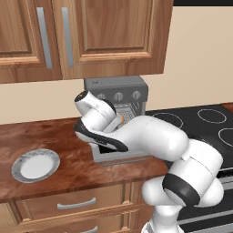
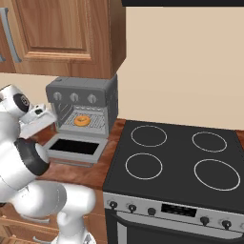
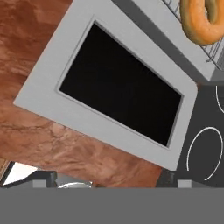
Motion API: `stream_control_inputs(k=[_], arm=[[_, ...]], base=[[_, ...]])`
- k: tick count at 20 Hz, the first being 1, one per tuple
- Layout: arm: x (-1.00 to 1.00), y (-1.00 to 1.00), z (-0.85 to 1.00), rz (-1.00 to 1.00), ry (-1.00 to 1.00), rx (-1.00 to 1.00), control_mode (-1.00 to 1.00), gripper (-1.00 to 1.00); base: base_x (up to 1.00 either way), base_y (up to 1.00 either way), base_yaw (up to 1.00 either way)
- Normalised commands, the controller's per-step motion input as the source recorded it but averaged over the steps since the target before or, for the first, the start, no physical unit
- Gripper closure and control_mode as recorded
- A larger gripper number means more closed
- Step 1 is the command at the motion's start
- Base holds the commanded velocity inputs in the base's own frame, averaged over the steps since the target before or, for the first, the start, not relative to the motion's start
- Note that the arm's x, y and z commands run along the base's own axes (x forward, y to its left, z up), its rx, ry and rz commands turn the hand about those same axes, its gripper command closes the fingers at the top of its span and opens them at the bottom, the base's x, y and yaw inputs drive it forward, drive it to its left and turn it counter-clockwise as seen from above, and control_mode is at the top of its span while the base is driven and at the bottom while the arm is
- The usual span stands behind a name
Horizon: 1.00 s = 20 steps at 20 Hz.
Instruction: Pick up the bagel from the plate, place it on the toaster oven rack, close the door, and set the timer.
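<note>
Right now the jaws (image 3: 113,183) stand wide apart and hold nothing; the hand view shows just their two dark tips at its bottom edge, one on each side. Looking down past them, that view shows the door (image 3: 109,87) lying flat and open over the brown desk (image 3: 57,144), its dark glass window framed in grey. At the top right corner of the same view the bagel (image 3: 199,22) sits on the rack (image 3: 214,50), cut off by the picture's edge.

From the right base view the whole oven (image 2: 83,107) is plain: the bagel (image 2: 81,120) lies in the middle of the rack (image 2: 93,125) inside the cavity, three knobs (image 2: 74,97) run along the panel above it, and the door (image 2: 74,148) hangs down open in front. The hand (image 2: 38,116) is just left of the oven mouth, above the door's left end, though its fingers are hard to make out there. A black stove (image 2: 176,162) with four ring burners stands just right of the oven.

From the left base view the arm (image 1: 145,136) covers most of the oven and the door. What that view adds is the plate (image 1: 35,165), bare, on the desk well to the left of the oven, and the wood cabinets (image 1: 82,36) above.
</note>
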Motion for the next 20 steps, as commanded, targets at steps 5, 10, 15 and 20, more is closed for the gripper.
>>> stream_control_inputs(k=[5,10,15,20], arm=[[-0.14,0.16,-0.34,0.14,0.02,-0.35,-1.00,-1.00],[-0.15,0.01,-0.45,0.06,-0.06,-0.21,-1.00,-1.00],[-0.08,0.00,-0.39,0.00,-0.17,-0.07,-1.00,-1.00],[0.00,0.00,-0.27,0.00,-0.12,0.00,-1.00,-1.00]], base=[[0.00,0.00,0.00],[0.00,0.00,0.00],[0.00,0.00,0.00],[0.00,0.00,0.00]])
